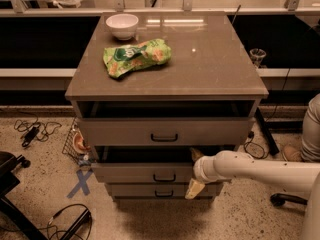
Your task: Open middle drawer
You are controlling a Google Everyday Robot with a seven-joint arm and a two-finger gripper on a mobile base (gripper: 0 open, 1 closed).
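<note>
The middle drawer (145, 173) is the grey-taupe front with a small black bar handle (164, 178), between a taller top drawer (125, 132) and a narrower bottom drawer (150, 190). It stands pulled out a little, with a dark gap showing behind its top edge. My gripper (195, 172) is at the right part of this drawer's front, right of the handle. The cream arm (260, 171) reaches in from the right. The arm hides the right end of the drawer front.
The top drawer also stands slightly out. A white bowl (122, 25) and a green snack bag (136, 57) lie on the cabinet top (210, 59). Cables (35, 130) and a blue tape cross (80, 183) are on the floor at left. A chair base (282, 199) is at right.
</note>
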